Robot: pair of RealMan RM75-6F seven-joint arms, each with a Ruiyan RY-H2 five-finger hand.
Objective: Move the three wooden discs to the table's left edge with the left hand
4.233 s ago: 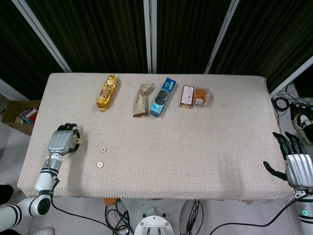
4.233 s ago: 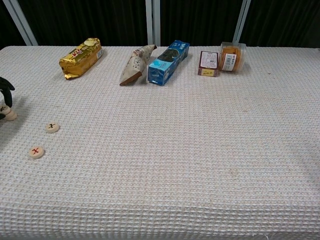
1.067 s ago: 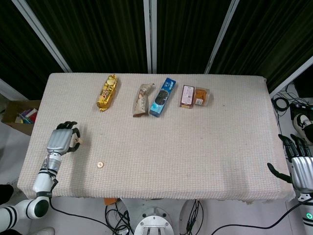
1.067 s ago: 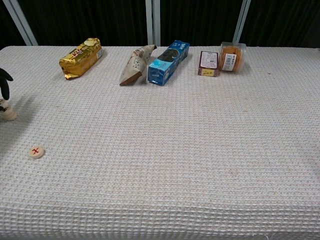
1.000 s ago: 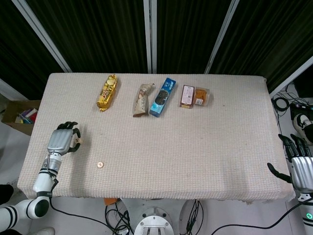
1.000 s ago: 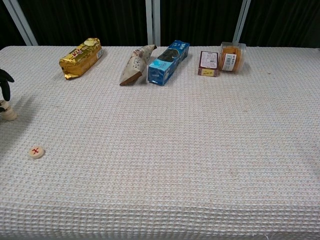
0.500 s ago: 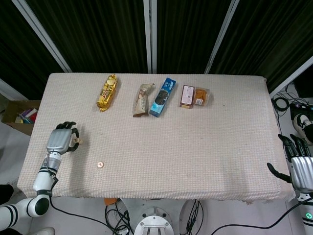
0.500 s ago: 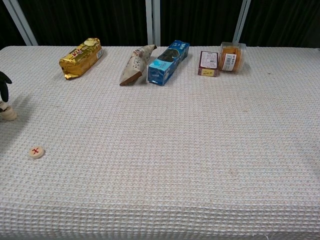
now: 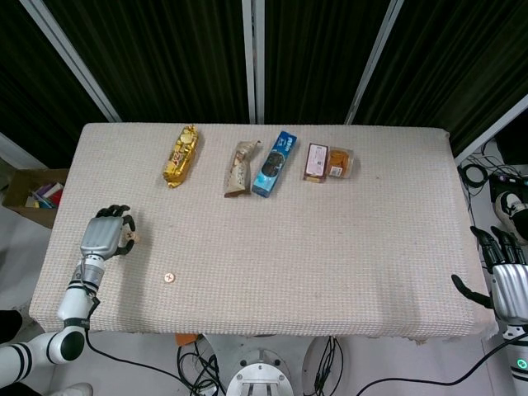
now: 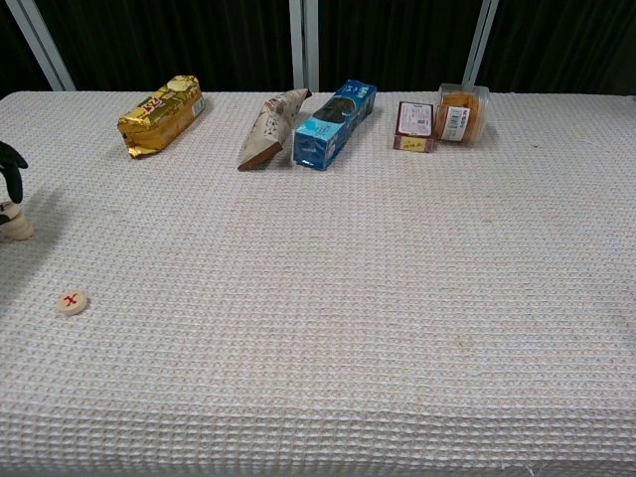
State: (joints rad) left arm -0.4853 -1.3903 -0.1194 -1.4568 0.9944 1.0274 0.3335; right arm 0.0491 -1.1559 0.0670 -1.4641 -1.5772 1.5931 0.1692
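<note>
One wooden disc with a red cross (image 9: 169,278) (image 10: 72,302) lies alone on the cloth near the front left. Pale wooden discs (image 9: 132,239) (image 10: 17,230) sit on the table's left part, right at the fingertips of my left hand (image 9: 104,235). That hand's fingers are curled over them. In the chest view only a dark fingertip (image 10: 9,159) shows at the frame's edge, so whether the hand pinches a disc is unclear. My right hand (image 9: 502,279) hangs past the table's right edge, fingers apart and holding nothing.
Along the far side lie a gold snack pack (image 9: 179,155), a beige wrapper (image 9: 239,168), a blue biscuit box (image 9: 274,162) and a clear tub of orange snacks (image 9: 328,162). A cardboard box (image 9: 33,195) stands on the floor to the left.
Since 4.2 s ago the middle disc has left its spot and now lies by the left hand. Over the last second the left hand has only shifted slightly.
</note>
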